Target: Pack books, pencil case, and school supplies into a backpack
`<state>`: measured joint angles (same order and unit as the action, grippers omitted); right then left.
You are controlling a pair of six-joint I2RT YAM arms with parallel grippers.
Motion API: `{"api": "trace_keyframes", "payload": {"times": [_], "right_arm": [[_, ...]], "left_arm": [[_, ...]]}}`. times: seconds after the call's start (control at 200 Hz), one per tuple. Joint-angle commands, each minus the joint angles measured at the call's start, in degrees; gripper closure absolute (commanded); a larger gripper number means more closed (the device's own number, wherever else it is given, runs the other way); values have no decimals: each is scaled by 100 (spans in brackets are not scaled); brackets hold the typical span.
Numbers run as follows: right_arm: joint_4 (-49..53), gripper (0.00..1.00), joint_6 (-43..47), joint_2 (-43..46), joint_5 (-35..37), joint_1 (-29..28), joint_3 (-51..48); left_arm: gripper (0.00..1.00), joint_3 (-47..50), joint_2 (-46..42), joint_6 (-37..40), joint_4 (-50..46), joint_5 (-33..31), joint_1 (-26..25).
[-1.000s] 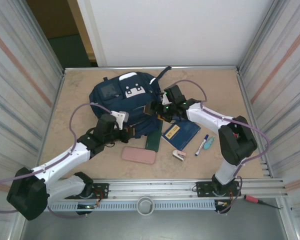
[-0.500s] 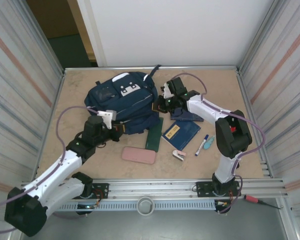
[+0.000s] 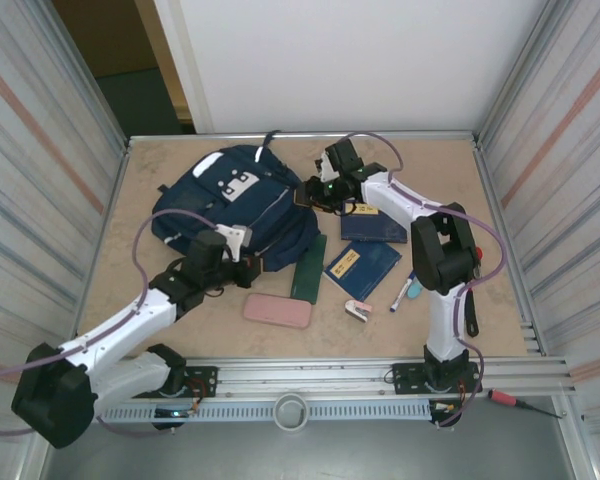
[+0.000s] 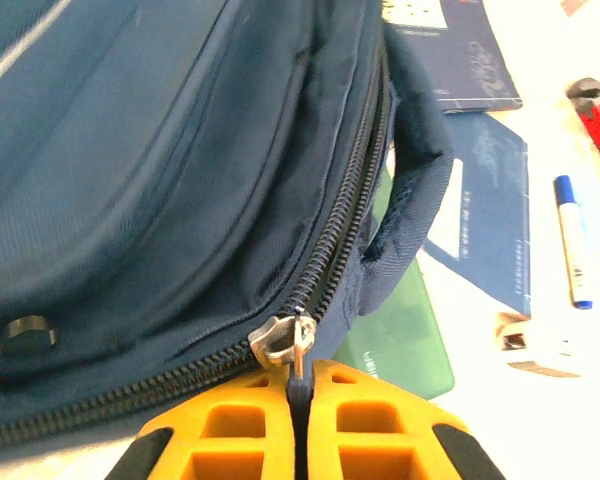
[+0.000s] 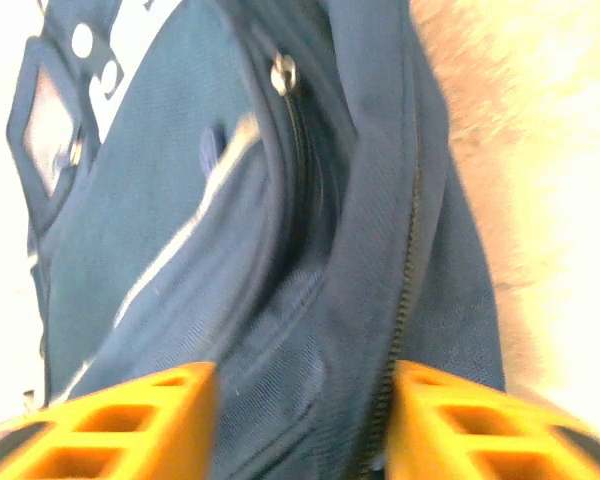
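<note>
My left gripper [image 4: 299, 388] is clamped shut on the zipper pull [image 4: 281, 344] at the backpack's [image 3: 230, 200] near edge; the zipper line runs from the pull up and to the right along that edge, so I judge that's the way to drag; my right gripper [image 5: 302, 376] stands open astride the backpack's far-right side, not clearly pinching; the books [image 3: 364, 262] lie on the bench [image 3: 435, 175] just right of the backpack, nearer my right arm; pencil case [image 3: 277, 311] near my left; all unpacked.
</note>
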<state>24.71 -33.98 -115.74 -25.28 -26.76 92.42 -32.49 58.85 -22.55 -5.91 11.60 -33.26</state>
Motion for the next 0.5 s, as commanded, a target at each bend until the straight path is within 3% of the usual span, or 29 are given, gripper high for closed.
{"api": "trace_keyframes", "payload": {"times": [0.0,0.095,0.25,0.411,0.491], "right_arm": [[95,34,110,752,610,136,-365],[-168,17,-54,1368,701,33,-1160],[-852,8,-670,1803,681,-434,-2176],[-1355,8,-1214,1632,829,-857,-2356],[-1507,23,-1321,1577,867,-880,-2376]], "left_arm": [[100,-381,109,58,678,82,-84],[100,-406,226,70,878,113,-79],[100,-451,390,134,1146,351,-97],[100,-427,393,126,1242,416,-120],[100,-388,278,120,1195,380,-116]]}}
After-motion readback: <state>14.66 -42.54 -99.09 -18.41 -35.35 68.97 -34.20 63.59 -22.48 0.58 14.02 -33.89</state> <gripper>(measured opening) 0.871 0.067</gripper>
